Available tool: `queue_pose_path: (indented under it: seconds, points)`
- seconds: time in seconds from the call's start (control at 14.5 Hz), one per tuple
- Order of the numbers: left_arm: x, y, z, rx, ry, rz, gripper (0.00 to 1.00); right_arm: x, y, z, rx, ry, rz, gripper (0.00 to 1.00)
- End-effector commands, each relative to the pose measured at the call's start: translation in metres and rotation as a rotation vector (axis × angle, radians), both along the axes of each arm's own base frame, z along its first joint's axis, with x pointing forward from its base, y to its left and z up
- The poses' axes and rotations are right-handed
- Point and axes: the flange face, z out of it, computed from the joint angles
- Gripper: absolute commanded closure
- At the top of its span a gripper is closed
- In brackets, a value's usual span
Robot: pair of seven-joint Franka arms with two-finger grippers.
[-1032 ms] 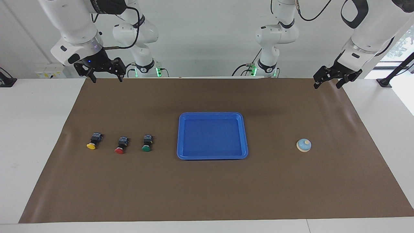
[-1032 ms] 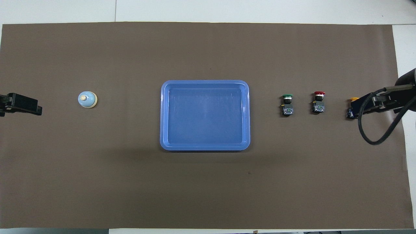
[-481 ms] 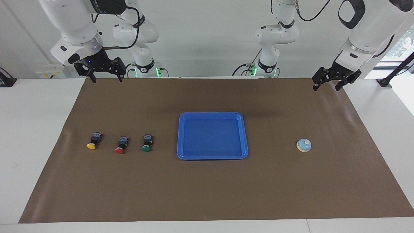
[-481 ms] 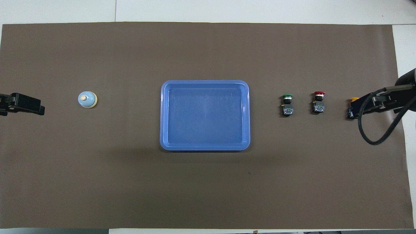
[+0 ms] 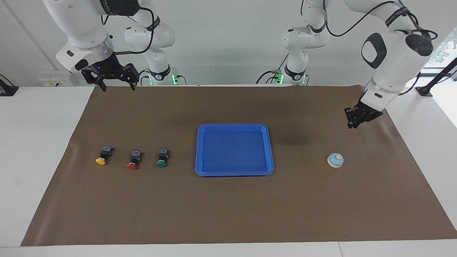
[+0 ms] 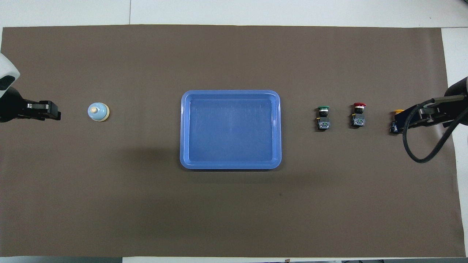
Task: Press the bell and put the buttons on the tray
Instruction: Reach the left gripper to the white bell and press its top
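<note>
Brown mat [image 5: 228,207] on white table [image 5: 39,150], white wall bg. Left gripper [image 5: 353,123] pinched closed, empty; right gripper [image 5: 116,85] spread, idle.

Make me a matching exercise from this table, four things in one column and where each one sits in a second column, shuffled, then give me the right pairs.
Things:
1. bell
2. tray
3. yellow button
4. green button

Places:
A. middle of the brown mat
B. last in the button row, at the right arm's end
C. alone at the left arm's end
D. the button closest to the tray

Pairs: 1-C, 2-A, 3-B, 4-D
</note>
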Motion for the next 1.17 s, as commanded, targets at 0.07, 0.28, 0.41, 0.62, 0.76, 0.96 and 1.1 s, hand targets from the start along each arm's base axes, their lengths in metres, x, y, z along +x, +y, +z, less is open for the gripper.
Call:
queue_pose_path:
  seconds: [0.07, 0.28, 0.41, 0.62, 0.76, 0.96, 1.1]
  points:
    - [0.032, 0.009, -0.075, 0.003, -0.019, 0.011, 1.0, -0.006, -0.004, 0.002, -0.005, 0.009, 0.015, 0.0]
    - [0.028, 0.008, -0.103, 0.003, 0.01, 0.012, 1.0, -0.006, -0.004, 0.001, -0.005, 0.011, 0.015, 0.0]
    - [0.026, 0.008, -0.108, 0.004, 0.021, 0.011, 1.0, -0.007, -0.004, 0.002, -0.005, 0.009, 0.015, 0.0]
    - [0.024, 0.009, -0.115, 0.005, 0.016, 0.011, 1.0, -0.006, -0.004, 0.002, -0.005, 0.008, 0.015, 0.0]
    - [0.021, 0.009, -0.123, 0.005, 0.015, 0.012, 1.0, -0.007, -0.004, 0.002, -0.005, 0.008, 0.015, 0.0]
    - [0.013, 0.009, -0.138, 0.006, 0.03, 0.013, 1.0, -0.007, -0.004, 0.002, -0.005, 0.009, 0.015, 0.0]
    - [0.003, 0.009, -0.16, 0.007, 0.001, 0.016, 1.0, -0.007, -0.004, 0.002, -0.005, 0.009, 0.015, 0.0]
